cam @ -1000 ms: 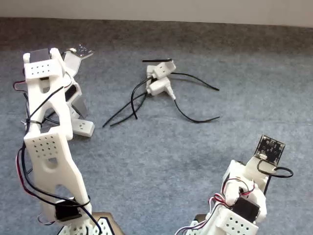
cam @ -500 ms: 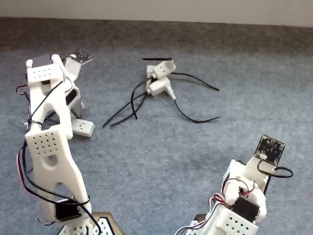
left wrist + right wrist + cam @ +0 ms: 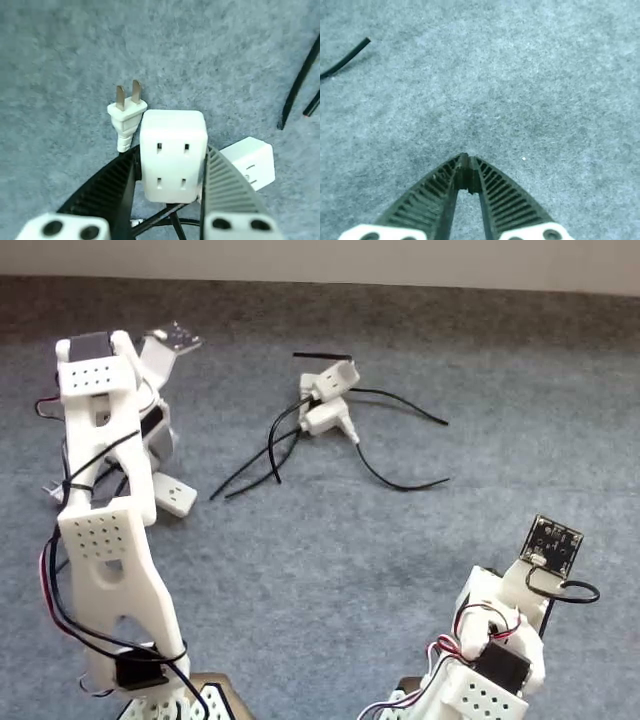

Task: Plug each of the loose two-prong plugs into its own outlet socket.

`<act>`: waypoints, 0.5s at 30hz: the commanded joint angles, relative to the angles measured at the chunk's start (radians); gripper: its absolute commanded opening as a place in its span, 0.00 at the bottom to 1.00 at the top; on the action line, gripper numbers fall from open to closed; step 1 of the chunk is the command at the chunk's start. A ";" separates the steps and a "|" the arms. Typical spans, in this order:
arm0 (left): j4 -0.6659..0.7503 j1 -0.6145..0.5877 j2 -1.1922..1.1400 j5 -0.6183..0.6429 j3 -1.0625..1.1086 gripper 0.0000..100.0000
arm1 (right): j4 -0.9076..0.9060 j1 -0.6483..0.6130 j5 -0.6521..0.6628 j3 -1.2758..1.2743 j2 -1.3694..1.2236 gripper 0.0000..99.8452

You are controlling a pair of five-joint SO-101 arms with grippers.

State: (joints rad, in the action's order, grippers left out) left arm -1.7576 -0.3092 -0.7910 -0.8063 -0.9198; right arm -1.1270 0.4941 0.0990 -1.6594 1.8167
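- Your left gripper point(image 3: 170, 172) is holding a white outlet block point(image 3: 172, 155) between its two fingers, with the block's socket face turned toward the wrist camera.
- A loose two-prong plug point(image 3: 126, 112) is lying on the grey worktop point(image 3: 60, 60) just beside one far corner of this block, and its prongs are pointing away from the gripper.
- A second outlet block point(image 3: 252, 162) is resting on the other side of the held one, partly behind a finger; from above you are seeing it at the left arm's right side point(image 3: 172, 496).
- At least three white cable pieces point(image 3: 327, 400) with black cables point(image 3: 395, 478) are lying close together at the far centre. I cannot tell whether they are plugs or sockets.
- Your right gripper point(image 3: 465, 175) is staying fully closed and is holding nothing, above bare worktop at the near right.
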 commanded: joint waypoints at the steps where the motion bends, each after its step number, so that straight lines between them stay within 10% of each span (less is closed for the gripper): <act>1: -0.018 0.058 0.173 -0.008 -0.042 0.03 | 0.021 0.001 -0.014 -0.051 0.015 0.01; 15: 0.195 0.110 0.493 -0.015 -0.050 0.03 | 0.021 0.001 -0.014 -0.051 0.015 0.01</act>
State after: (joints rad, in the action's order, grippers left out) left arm -1.6502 -0.2002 -0.3936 -0.8186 -0.9291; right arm -1.1270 0.4941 0.0990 -1.6594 1.8167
